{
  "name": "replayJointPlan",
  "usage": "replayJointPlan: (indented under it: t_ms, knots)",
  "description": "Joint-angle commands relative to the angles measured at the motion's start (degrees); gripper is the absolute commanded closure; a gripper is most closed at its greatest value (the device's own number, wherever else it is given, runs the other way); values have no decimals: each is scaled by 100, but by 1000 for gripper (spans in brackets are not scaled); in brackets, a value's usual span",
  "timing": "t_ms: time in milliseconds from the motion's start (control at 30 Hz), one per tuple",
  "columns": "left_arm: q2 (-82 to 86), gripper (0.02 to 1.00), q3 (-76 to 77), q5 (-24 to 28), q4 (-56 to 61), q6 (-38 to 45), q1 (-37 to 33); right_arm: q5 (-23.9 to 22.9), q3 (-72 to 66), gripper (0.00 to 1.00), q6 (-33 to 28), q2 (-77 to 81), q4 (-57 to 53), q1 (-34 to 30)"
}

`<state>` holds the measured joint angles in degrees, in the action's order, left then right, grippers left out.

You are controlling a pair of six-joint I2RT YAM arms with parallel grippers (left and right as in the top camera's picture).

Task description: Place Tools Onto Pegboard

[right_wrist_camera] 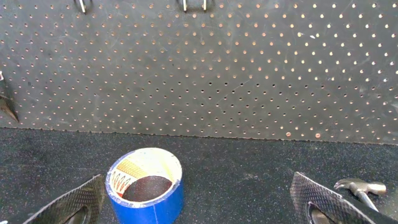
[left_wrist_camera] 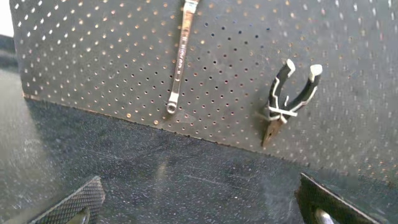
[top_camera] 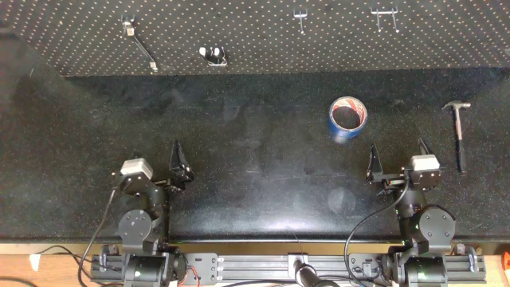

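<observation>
Workbench w/ a pegboard [top_camera: 263,36] along the far edge. A wrench [top_camera: 142,46] and pliers [top_camera: 213,55] already hang at its left. A single hook [top_camera: 300,17] and a double hook [top_camera: 385,16] to the right are bare. A blue tape roll [top_camera: 348,118], flat w/ hole up, and a hammer [top_camera: 457,131] lie on the black mat [top_camera: 263,143], so approx. half done. The left gripper [left_wrist_camera: 202,210] and right gripper [right_wrist_camera: 199,206] sit near the front, both spread wide, holding nothing. The hammer lies close to the mat's right edge. There is open room btwn the tape and the board.
</observation>
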<state>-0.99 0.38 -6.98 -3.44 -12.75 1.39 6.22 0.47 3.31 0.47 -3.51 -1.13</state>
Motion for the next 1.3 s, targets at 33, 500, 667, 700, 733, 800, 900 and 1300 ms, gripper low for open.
replayJointPlan:
  t_ms: [33, 500, 667, 700, 733, 800, 900, 1300]
  knots:
    - [81, 23, -7, 391, -87, 726, -221, 90, -22, 25, -39, -42, -13, -31]
    - [81, 23, -7, 407, -85, 726, -256, -129, -20, 25, -85, -42, -33, -31]
    - [79, 23, -7, 407, -87, 726, -256, -177, -20, 25, -15, -42, -35, -31]
    - [81, 23, -7, 407, -85, 726, -256, -190, -17, 25, 136, -42, -24, -22]
    - [81, 23, -7, 407, -85, 726, -256, -190, 4, 25, 455, -39, -11, -13]
    - [81, 23, -7, 407, -87, 726, -256, 155, 361, 25, 977, 389, -46, 2]
    - [79, 23, -7, 407, -85, 726, -256, 1045, 1582, 25, 1005, 2291, -111, 173]
    - [81, 23, -7, 404, -85, 726, -256, 321, 6059, 25, 1519, 8487, -2994, 1707]
